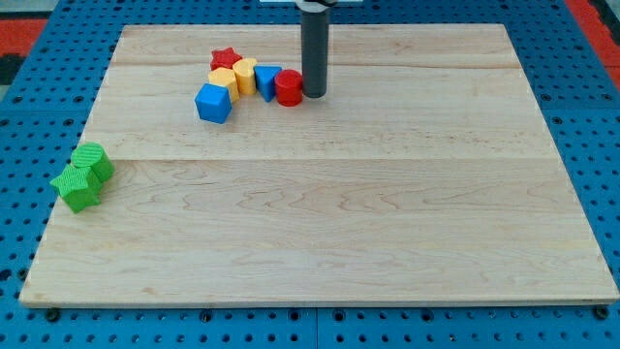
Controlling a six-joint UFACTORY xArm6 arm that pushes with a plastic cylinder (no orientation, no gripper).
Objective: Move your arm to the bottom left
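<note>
Our tip sits bare, seemingly touching the red cylinder at the board's top. The move is barely begun; next we sweep toward the bottom left, below the green blocks.

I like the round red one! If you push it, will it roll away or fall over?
The red cylinder stands upright and squat, so it would probably slide, not roll or tip. My tip sits just to its right in the view. The blue block beside it may get shoved along too.
</note>
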